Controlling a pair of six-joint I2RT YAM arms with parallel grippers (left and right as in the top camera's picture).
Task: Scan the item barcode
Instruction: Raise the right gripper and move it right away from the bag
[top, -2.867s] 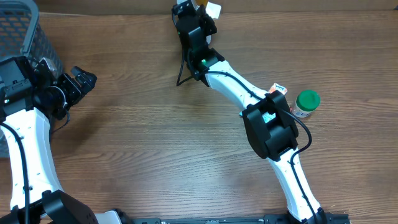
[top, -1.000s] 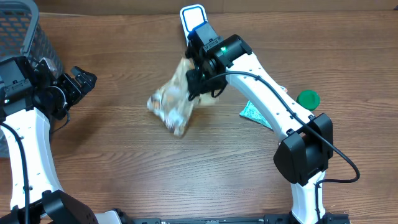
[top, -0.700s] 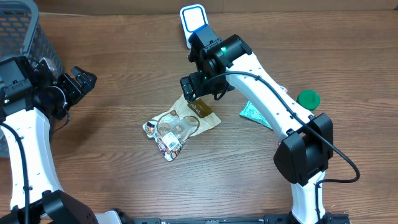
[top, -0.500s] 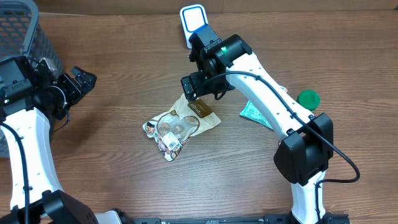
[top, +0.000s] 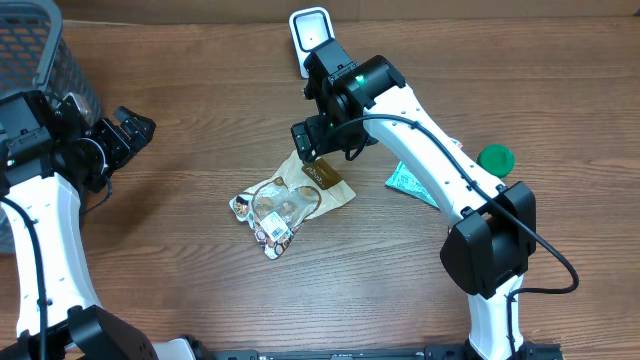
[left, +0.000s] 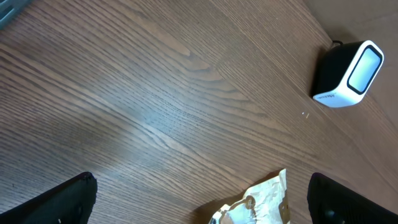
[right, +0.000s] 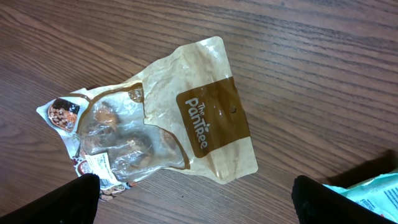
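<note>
The item is a tan and clear snack bag (top: 290, 203) printed "The Pantree", lying flat mid-table with its label side up. My right gripper (top: 314, 141) hovers open just above the bag's brown top end, holding nothing. In the right wrist view the bag (right: 168, 127) lies below and between the two dark fingertips (right: 62, 202). The white barcode scanner (top: 310, 28) stands at the table's far edge, behind the right arm. Far to the left, my left gripper (top: 128, 130) is open and empty; its view shows the scanner (left: 348, 73) and a corner of the bag (left: 258, 202).
A grey mesh basket (top: 40, 50) stands at the back left, behind the left arm. A teal packet (top: 408, 180) lies beside the right arm, with a green-lidded jar (top: 494, 158) further right. The packet's edge (right: 367, 186) shows by the right finger.
A second ago the bag hung in the air at the right gripper. The jaws opened and it dropped flat onto the table. Nothing has moved since; the left arm stayed still.
</note>
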